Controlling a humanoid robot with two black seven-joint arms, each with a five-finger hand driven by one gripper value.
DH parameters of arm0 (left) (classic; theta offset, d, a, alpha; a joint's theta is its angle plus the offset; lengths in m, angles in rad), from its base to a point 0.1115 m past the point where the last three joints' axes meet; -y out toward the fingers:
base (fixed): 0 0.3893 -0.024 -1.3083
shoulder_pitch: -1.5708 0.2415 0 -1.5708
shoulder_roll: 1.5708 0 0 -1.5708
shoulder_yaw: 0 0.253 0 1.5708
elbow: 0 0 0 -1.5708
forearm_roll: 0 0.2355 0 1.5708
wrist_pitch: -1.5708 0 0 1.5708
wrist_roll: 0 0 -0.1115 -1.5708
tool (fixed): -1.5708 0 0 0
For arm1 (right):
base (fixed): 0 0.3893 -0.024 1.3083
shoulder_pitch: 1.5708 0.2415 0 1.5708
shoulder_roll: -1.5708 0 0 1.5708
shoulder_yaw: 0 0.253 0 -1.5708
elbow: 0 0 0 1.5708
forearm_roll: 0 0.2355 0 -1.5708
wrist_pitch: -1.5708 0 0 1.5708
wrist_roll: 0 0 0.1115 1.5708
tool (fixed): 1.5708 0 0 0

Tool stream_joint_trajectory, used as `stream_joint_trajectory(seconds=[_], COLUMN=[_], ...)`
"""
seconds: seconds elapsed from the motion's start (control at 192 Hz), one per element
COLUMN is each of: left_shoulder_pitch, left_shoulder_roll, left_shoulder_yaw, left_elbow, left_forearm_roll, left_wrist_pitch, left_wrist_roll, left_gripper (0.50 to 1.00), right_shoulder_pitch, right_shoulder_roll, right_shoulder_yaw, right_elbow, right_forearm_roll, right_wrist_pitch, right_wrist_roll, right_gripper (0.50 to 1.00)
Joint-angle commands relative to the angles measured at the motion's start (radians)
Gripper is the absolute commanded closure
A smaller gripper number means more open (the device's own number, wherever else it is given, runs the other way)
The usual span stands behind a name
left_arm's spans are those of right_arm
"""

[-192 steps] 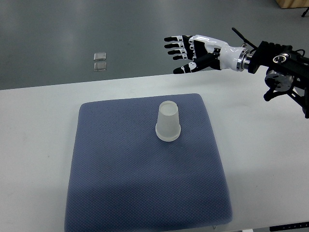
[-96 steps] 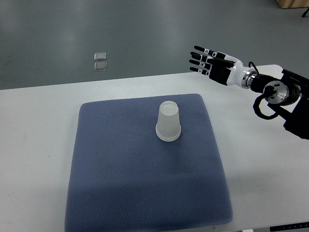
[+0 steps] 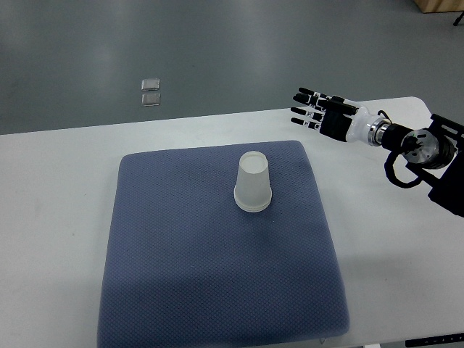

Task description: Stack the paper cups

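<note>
A white paper cup stack (image 3: 253, 185) stands upside down near the middle of the blue-grey mat (image 3: 181, 275), toward its far half. My right hand (image 3: 319, 114) hovers over the white table to the right of the mat's far right corner. Its fingers are stretched out flat and hold nothing. The hand is well apart from the cup, roughly a hand's length to the right and farther back. No left arm shows.
The mat lies on a white table (image 3: 58, 188) whose far edge runs behind the hand. Beyond it is grey floor with two small square plates (image 3: 150, 92). A brown box corner (image 3: 438, 4) shows at the top right.
My right hand has drawn back to the right and come down from above the far table edge toward the table's right side, rotating as it moved. The cup has not moved.
</note>
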Motion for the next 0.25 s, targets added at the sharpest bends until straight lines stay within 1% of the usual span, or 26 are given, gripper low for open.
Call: stream_joint_trajectory(seconds=[0.0, 0.245], left_shoulder_pitch=[0.0, 0.0], left_shoulder_roll=[0.0, 0.0], left_shoulder_yaw=[0.0, 0.0], left_elbow=[-0.001, -0.001], left_forearm_roll=[0.0, 0.0], left_wrist_pitch=[0.0, 0.0], left_wrist_roll=[0.0, 0.0], left_gripper=[0.5, 0.5], right_shoulder_pitch=[-0.011, -0.013], right_shoulder_roll=[-0.004, -0.004], right_shoulder_yaw=[-0.002, 0.012], right_elbow=[-0.001, -0.002], right_forearm_roll=[-0.002, 0.0], right_wrist_pitch=[0.063, 0.071], right_wrist_roll=[0.001, 0.001], right_gripper=[0.579, 0.576])
